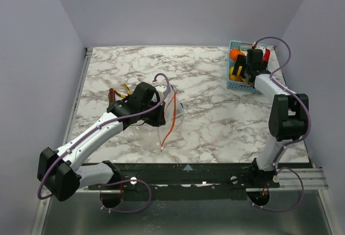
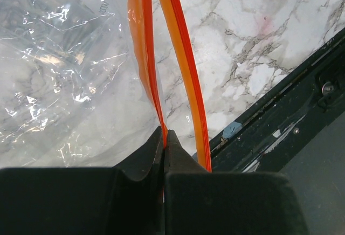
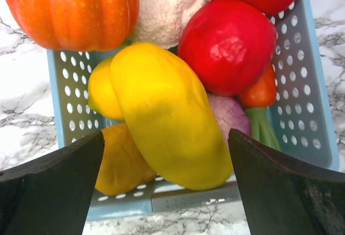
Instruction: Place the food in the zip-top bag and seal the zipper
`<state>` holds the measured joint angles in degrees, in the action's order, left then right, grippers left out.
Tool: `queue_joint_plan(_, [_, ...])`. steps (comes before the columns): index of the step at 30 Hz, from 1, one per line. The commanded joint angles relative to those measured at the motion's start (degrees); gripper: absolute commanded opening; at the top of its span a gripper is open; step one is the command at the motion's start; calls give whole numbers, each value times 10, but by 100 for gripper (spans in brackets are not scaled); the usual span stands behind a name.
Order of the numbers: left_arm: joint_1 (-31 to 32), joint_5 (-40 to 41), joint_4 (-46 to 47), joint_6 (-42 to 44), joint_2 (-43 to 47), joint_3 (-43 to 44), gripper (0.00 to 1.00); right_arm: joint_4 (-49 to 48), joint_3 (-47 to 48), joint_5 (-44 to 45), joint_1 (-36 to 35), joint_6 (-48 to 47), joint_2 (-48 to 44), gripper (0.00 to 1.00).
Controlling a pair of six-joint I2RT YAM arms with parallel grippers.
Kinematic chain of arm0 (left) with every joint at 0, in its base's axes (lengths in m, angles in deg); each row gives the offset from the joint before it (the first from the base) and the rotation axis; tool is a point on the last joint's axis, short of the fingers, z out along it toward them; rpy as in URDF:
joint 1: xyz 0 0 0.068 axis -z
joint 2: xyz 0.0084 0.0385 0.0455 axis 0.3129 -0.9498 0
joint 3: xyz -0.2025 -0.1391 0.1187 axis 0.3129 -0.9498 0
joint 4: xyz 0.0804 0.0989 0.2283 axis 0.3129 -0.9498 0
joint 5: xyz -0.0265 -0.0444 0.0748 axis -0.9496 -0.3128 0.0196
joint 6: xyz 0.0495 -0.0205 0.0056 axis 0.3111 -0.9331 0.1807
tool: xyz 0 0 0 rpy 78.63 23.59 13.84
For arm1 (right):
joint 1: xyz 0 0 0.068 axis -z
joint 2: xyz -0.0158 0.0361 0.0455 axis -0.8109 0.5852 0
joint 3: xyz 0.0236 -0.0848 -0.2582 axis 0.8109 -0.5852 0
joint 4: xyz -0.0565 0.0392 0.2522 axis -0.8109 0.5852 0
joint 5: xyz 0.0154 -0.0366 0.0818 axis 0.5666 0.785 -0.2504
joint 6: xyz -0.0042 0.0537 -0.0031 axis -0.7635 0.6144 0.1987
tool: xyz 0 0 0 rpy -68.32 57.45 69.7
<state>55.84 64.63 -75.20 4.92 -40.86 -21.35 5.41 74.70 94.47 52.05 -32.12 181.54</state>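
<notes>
Overhead, the left gripper [image 1: 156,115] sits toward 9 o'clock of the marble table's [image 1: 215,122] centre, its jaws pinched tight on one lip of the zipper [image 2: 141,57]. The other lip runs free just beside it, so the zip-top bag [image 2: 64,68] is unsealed. The bag lies crinkled on the table beneath that arm, and nothing shows through the clear film.

At the table's 1 o'clock corner the right gripper [image 3: 166,138] hangs over a blue basket [image 3: 304,111] where the food [image 1: 235,56] is heaped. Its jaws are spread wide and hold nothing, one finger on either side of a long yellow fruit [image 3: 167,100] atop the pile. In the wrist view an orange pumpkin [image 3: 70,8] sits at 11 o'clock, a white cauliflower [image 3: 167,3] at 12, a round red piece [image 3: 226,46] at 2 and a purple one [image 3: 229,117] at 4.

The toys look hard, glossy and light, with rounded flanks that would likely squirt out of an off-centre pinch. The yellow fruit seems best taken across its narrow middle, where its sides run closest to parallel.

The bag is thin film with no shape of its own. The zipper strip appears to be its stiffest part and the soundest place to hold, since the film itself would probably slip or bunch. The pinched lip would probably need lifting so the mouth gapes for loading.
</notes>
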Motion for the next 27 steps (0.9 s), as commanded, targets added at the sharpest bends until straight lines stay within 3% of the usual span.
queue_joint_plan(1, [-1, -6, 13, 8, 12, -5, 0, -48, 22, -5, 5, -23, 37, 99])
queue_joint_plan(7, [-2, -16, 15, 7, 13, -8, 0, -80, 23, 27, 5, -28, 60, 96])
queue_joint_plan(13, [-1, -17, 17, 5, 8, -8, 0, -73, 32, 3, 5, -22, 63, 77])
queue_joint_plan(17, [-1, -27, 21, -1, 5, -10, 0, -70, 24, -15, 5, -15, 37, 58])
queue_joint_plan(22, [-1, -57, 31, -13, 0, -14, 0, 19, 57, -4, 5, 33, 11, 20])
queue_joint_plan(25, [-1, -60, 32, -18, -3, -11, 0, 123, 79, -6, 5, 70, -13, 6])
queue_joint_plan(27, [-2, -58, 30, -21, -3, -11, 0, 144, 46, -22, 4, 91, -54, 2])
